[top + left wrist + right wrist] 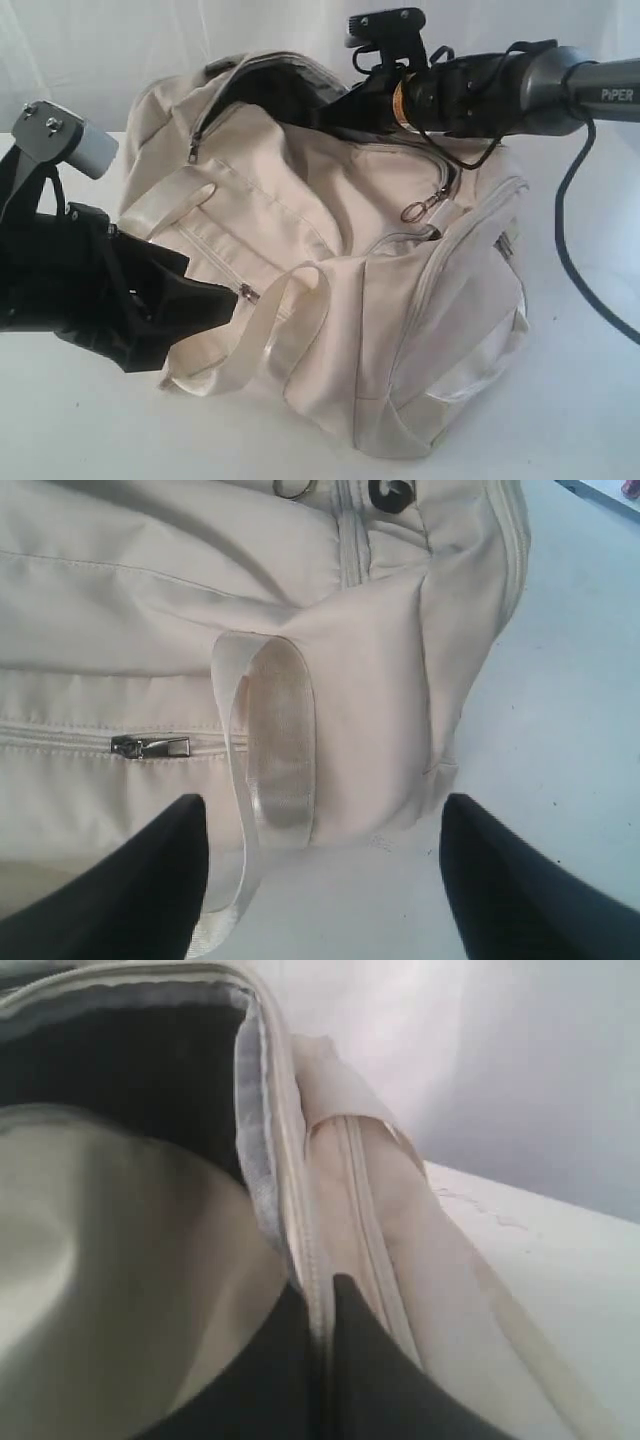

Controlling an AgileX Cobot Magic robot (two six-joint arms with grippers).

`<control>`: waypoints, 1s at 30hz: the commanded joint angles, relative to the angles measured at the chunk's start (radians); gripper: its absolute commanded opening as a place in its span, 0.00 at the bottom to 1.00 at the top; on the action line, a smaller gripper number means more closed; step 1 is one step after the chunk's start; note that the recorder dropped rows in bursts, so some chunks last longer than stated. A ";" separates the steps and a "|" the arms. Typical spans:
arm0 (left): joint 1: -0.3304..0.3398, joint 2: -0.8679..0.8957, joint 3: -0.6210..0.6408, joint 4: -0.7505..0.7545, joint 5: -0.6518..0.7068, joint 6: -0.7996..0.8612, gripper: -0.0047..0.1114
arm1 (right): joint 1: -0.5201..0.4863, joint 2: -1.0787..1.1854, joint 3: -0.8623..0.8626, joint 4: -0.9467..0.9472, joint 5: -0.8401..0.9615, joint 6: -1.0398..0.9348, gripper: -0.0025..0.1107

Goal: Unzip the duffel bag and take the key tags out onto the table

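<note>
Duffel bag [330, 230] edge pinched by right pincer [318, 1295], left pincer [322, 810] spread wide

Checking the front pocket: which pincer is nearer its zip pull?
Left. The left pincer sits open beside the pull; right pincer grips the bag's top rim, farther off.

The left arm [50, 270] sits low on the left side. The left hand [320, 820] points in toward the middle, tilted slightly downward, with its two dark fingers [150, 890] spread wide apart. The right arm [570, 90] reaches in from the right, higher up and nearly level. The right hand [318, 1290] points leftward, its fingers [380, 1370] pressed tight together.
</note>
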 commanded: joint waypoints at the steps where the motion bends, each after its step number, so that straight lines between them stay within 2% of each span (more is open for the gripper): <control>1: -0.006 -0.007 -0.006 -0.007 0.030 -0.003 0.63 | 0.008 -0.025 -0.013 -0.010 -0.123 0.138 0.02; 4: -0.006 -0.007 -0.006 0.007 0.044 -0.003 0.63 | 0.008 -0.067 -0.010 -0.091 -0.150 0.211 0.10; 6: -0.006 -0.007 -0.006 0.019 0.047 -0.003 0.63 | 0.008 -0.102 -0.010 -0.194 -0.196 0.235 0.22; 7: -0.006 -0.007 -0.006 0.019 0.047 -0.003 0.63 | 0.008 -0.124 -0.010 -0.264 -0.233 0.286 0.31; 10: -0.006 -0.007 -0.006 0.019 0.023 0.000 0.63 | 0.004 -0.193 0.005 -0.276 -0.337 0.378 0.61; 11: -0.006 -0.005 -0.006 0.019 0.007 0.003 0.63 | 0.002 -0.216 0.014 -0.276 -0.353 0.387 0.64; 16: -0.006 0.018 -0.009 0.019 -0.083 0.057 0.63 | -0.002 -0.301 0.073 -0.276 -0.349 0.405 0.61; 19: -0.006 0.040 -0.033 0.019 -0.083 0.074 0.63 | -0.009 -0.352 0.134 -0.276 -0.326 0.405 0.61; 25: -0.006 0.086 -0.107 0.019 -0.086 0.121 0.63 | -0.011 -0.475 0.324 -0.276 -0.306 0.389 0.58; 30: -0.006 0.131 -0.137 0.020 -0.177 0.201 0.63 | -0.011 -0.607 0.517 -0.276 -0.289 0.389 0.58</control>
